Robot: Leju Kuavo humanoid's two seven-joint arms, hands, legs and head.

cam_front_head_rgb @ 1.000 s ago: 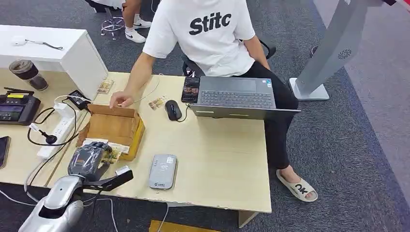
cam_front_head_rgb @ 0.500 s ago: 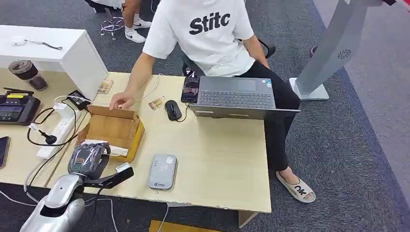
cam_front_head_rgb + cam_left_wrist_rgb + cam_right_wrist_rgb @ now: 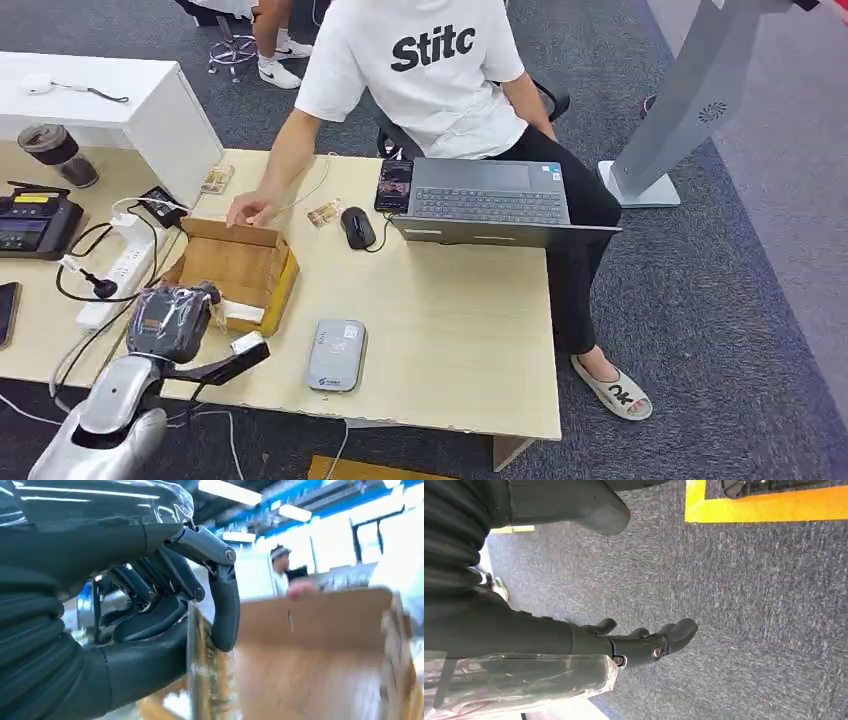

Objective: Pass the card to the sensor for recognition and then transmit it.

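One blurred card (image 3: 200, 680), edge-on, pinched by left hand (image 3: 150, 610)

sensor (image 3: 336, 354) right of box (image 3: 237, 267)

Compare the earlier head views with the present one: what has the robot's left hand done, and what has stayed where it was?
The left hand has drawn back from the near edge of the cardboard box toward the robot, lifting slightly, and pinches a card between thumb and fingers. The grey sensor, laptop, mouse and the person's hand on the box's far edge have not moved.
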